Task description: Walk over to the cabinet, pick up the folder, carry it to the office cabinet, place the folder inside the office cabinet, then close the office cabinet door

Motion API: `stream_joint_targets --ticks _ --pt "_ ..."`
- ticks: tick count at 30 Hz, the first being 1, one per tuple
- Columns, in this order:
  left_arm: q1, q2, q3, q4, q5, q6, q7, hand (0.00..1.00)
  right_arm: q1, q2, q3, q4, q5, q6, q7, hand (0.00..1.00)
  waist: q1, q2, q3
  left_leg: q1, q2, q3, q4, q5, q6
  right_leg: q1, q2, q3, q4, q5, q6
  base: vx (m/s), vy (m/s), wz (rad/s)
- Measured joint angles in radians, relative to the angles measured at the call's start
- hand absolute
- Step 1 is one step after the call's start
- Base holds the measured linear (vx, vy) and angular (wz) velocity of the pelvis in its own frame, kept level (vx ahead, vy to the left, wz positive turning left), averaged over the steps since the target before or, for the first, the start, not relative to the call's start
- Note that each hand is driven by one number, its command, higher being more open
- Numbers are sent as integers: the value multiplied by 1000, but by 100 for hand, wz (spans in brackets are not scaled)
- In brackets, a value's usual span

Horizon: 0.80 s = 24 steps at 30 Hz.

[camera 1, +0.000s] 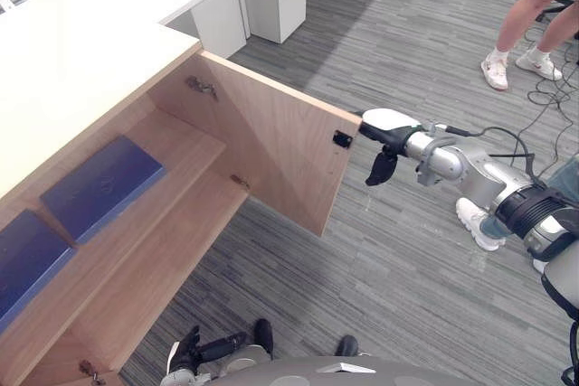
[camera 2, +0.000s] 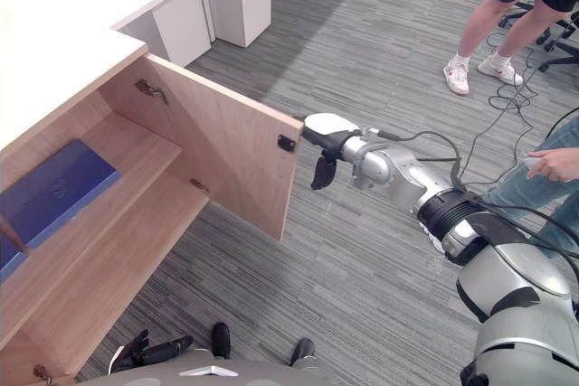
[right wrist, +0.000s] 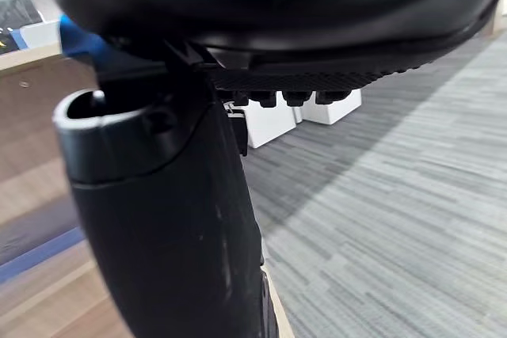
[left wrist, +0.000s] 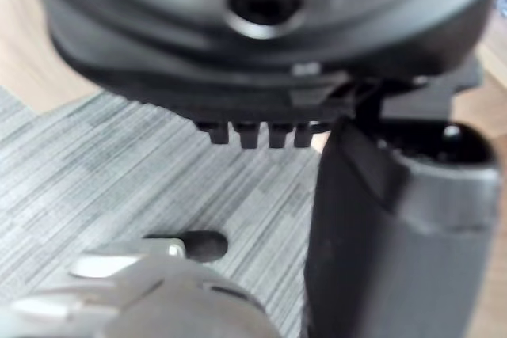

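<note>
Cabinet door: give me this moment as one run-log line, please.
phase: closing door | folder: flat on shelf | door: open | right hand: open, at door's free edge | left hand: open, idle, low

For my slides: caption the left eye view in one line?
Right hand at the edge of the open door; two blue folders on the shelf.

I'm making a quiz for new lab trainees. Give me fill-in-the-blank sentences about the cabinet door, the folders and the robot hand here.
1. The cabinet door stands ___.
2. The ___ robot hand is at the door's outer edge.
3. The folders lying on the shelf inside are ___ in colour.
Missing words: open; right; blue.
</note>
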Motion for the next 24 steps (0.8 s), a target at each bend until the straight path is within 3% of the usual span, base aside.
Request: stream_joint_targets --ticks 4,9,13,15,19,24 --pt "-14 4 0 8 26 0 1 100 25 42 33 -104 12 -36 32 100 19 -8 -15 -7 27 -9 -1 9 -27 -4 33 -3 0 -15 -23 -17 -84 4" --pt "-18 6 2 9 26 0 11 100 72 252 71 -138 42 -59 58 100 58 -22 -44 -15 61 -38 -17 26 -55 -6 72 -28 0 -32 -50 36 -66 13" --pt "-29 6 3 10 29 1 26 100 81 428 90 -166 46 -61 50 100 88 -28 -48 -15 68 -45 -19 29 -59 -4 79 -28 0 -33 -50 47 9 5" --pt "-35 6 4 13 33 3 57 100 81 559 103 -183 43 -82 7 100 107 -40 -56 -15 67 -47 -18 29 -59 -3 78 -28 0 -33 -50 47 44 4" --pt "-35 11 5 18 49 3 87 100 80 729 112 -183 43 -95 -47 100 125 -68 -74 -15 63 -60 -16 29 -59 5 72 -30 0 -34 -50 16 50 11" --pt "-30 23 5 26 49 8 107 100 88 802 195 -144 34 -100 -61 100 130 -88 -88 -13 49 -86 -18 30 -60 19 57 -48 0 -40 -43 -22 58 16"
